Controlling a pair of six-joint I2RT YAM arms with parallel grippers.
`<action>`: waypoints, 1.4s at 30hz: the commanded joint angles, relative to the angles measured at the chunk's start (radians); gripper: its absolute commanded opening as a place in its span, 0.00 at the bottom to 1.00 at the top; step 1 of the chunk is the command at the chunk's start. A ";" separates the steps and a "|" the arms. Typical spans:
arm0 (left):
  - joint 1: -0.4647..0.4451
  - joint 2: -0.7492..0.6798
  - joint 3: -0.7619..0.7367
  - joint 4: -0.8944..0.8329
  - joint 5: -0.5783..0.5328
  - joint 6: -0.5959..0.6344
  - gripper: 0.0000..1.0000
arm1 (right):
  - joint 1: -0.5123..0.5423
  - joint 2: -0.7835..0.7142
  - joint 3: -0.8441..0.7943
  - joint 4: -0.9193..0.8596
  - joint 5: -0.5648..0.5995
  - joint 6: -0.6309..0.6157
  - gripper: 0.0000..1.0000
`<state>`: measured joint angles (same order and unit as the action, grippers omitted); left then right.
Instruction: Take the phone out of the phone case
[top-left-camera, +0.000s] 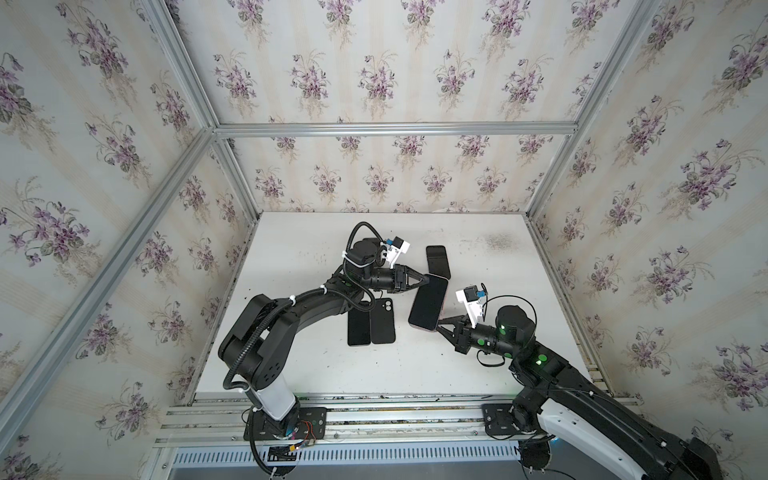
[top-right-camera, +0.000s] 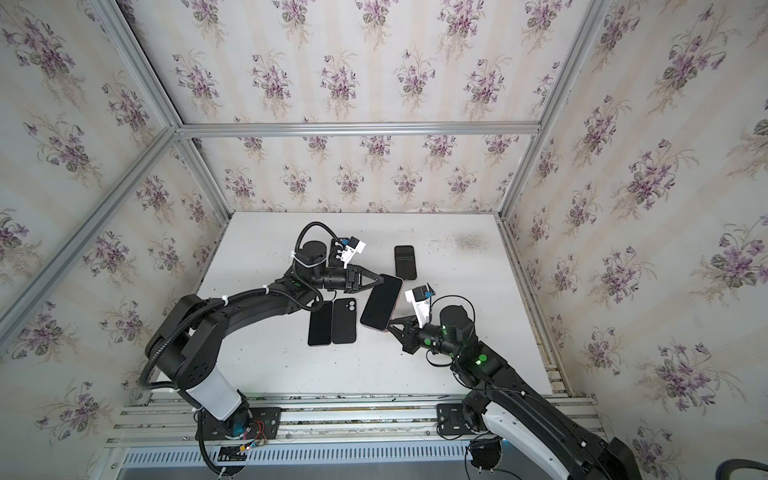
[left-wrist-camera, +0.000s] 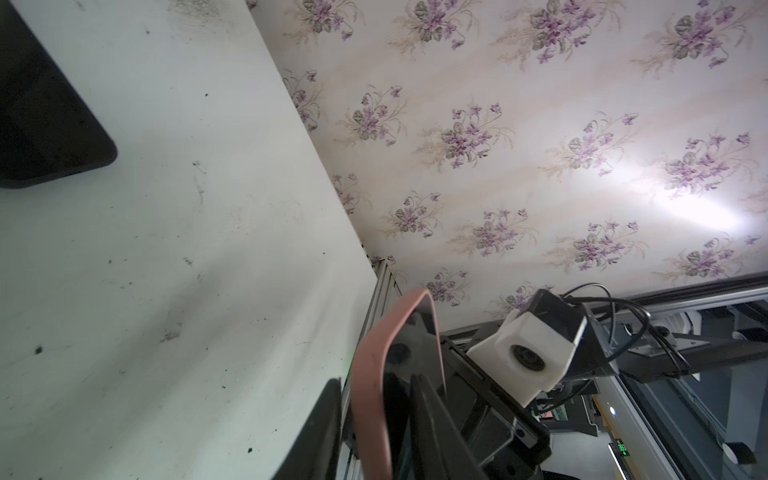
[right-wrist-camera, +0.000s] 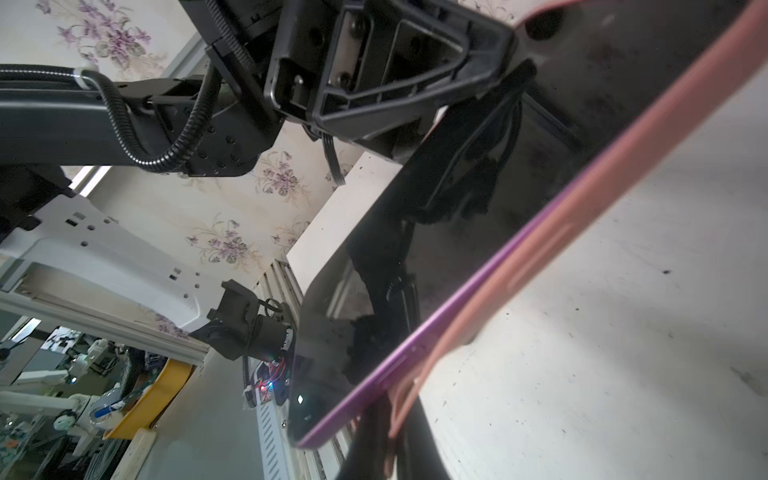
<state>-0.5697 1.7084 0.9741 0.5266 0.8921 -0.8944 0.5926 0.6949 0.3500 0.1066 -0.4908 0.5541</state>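
Observation:
A phone with a dark screen and a purple rim hangs tilted above the table in both top views. Its pink phone case shows along one long side. My left gripper is at the far end. It is open, with the case's pink end between its fingers and a gap beside one finger. My right gripper is shut on the case's lip at the near end, where the lip stands off the purple rim.
Two black phone-shaped slabs lie side by side on the white table under the left arm; one has a camera cut-out. Another black slab lies farther back. Flowered walls and aluminium rails close in the table.

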 joint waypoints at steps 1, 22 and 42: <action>-0.001 0.017 -0.015 0.025 -0.044 0.025 0.45 | 0.001 0.016 0.006 0.025 0.004 0.020 0.00; -0.022 -0.288 0.054 -0.623 -0.382 0.498 1.00 | -0.042 0.135 0.028 -0.059 0.017 0.108 0.00; -0.329 -0.318 0.074 -0.875 -0.650 0.921 0.99 | -0.101 0.350 0.101 -0.014 -0.092 0.127 0.00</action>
<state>-0.8772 1.3754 1.0496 -0.3328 0.2867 -0.0246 0.4942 1.0416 0.4313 0.0277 -0.5484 0.6800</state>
